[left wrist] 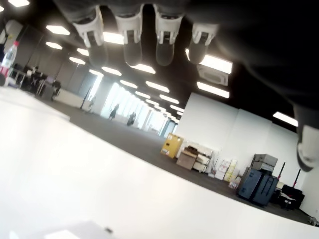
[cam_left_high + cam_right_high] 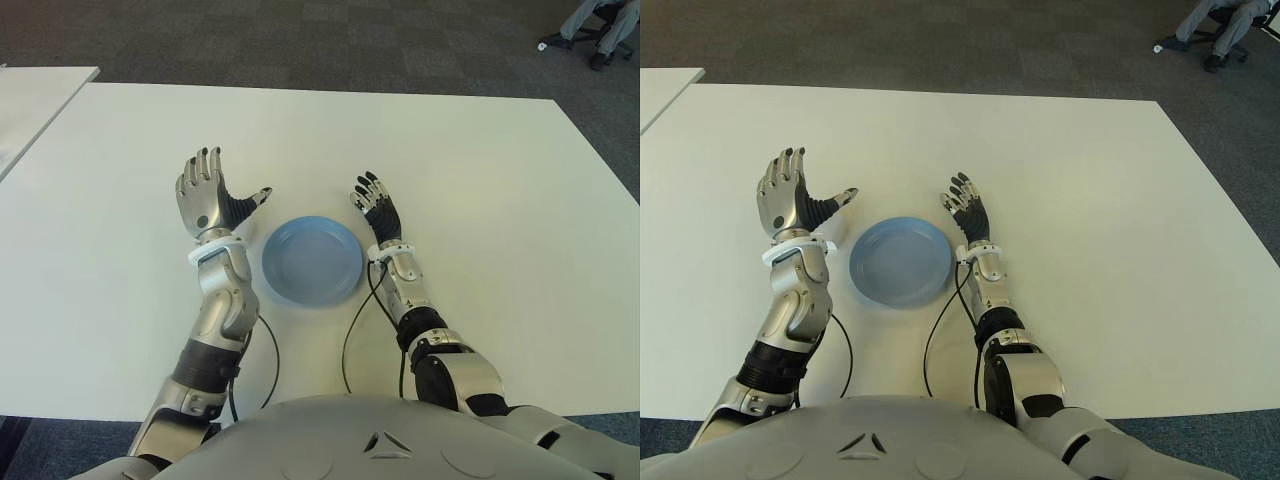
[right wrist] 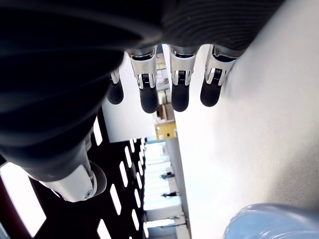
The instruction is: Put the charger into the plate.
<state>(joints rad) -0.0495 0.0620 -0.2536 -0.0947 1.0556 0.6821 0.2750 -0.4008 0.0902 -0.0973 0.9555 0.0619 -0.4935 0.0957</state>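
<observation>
both robot hands, left [image 2: 208, 195] and right [image 2: 379, 207], flank blue plate [image 2: 311, 260], fingers spread.

Head stereo pair looks down, sharing table [image 2: 480, 180]; wrist cameras close behind fingers [image 3: 180, 94].

Bright overhead light; soft shadows; wrist views blurred close-up.
</observation>
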